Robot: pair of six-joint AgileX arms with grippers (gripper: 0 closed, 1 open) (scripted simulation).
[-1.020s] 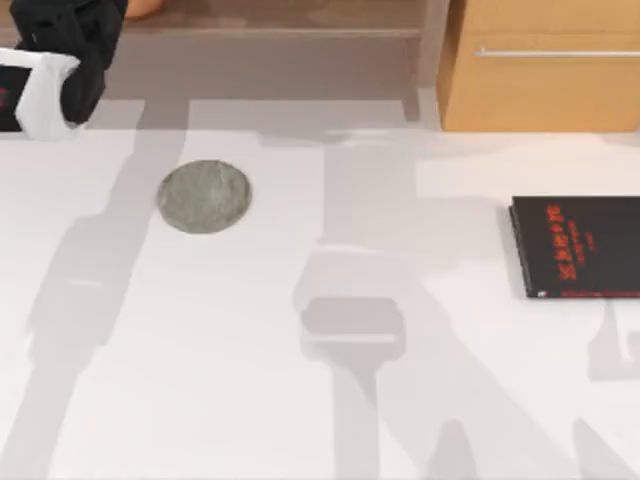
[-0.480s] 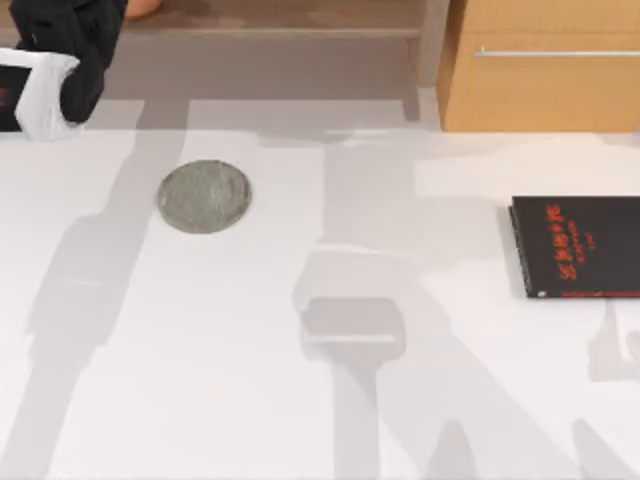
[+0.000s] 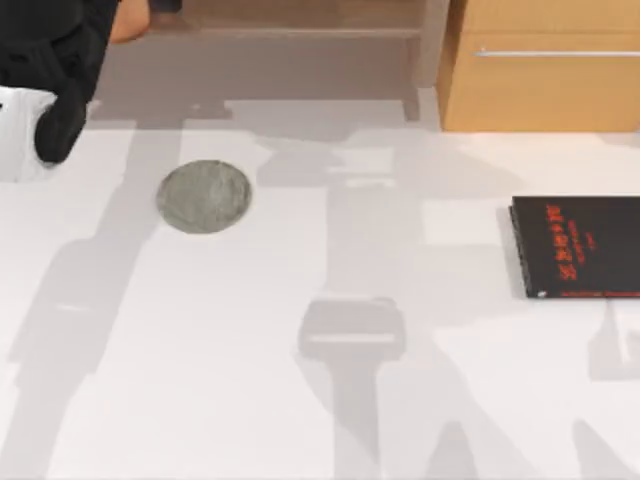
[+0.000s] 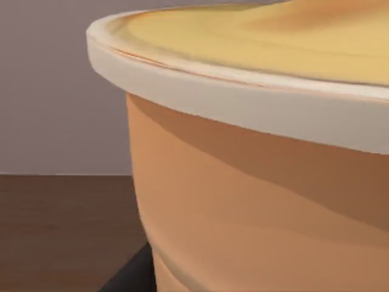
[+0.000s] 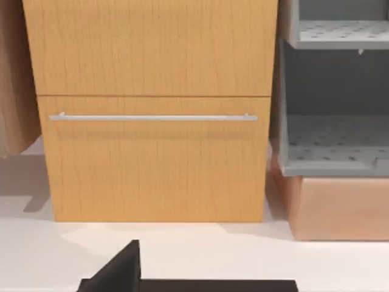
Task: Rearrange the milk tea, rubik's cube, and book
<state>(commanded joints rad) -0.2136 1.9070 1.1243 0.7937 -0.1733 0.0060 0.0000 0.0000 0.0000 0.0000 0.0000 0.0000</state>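
Left arm point(image 3: 50, 80) hung past the desk's far-left corner, cup point(image 4: 255, 201) close up, likely for pickup; fingers' state unclear.

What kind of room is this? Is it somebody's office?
Probably a study or office corner, though it is a rendered scene. A white table holds a black book and a grey coaster, with a wooden drawer cabinet and grey shelves behind.

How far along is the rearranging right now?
Nothing looks placed yet: the grey coaster lies bare, and the black book sits at the table's right edge. In hand: the left arm is at the top-left corner, with the milk tea close before its wrist camera. Everything else remains.
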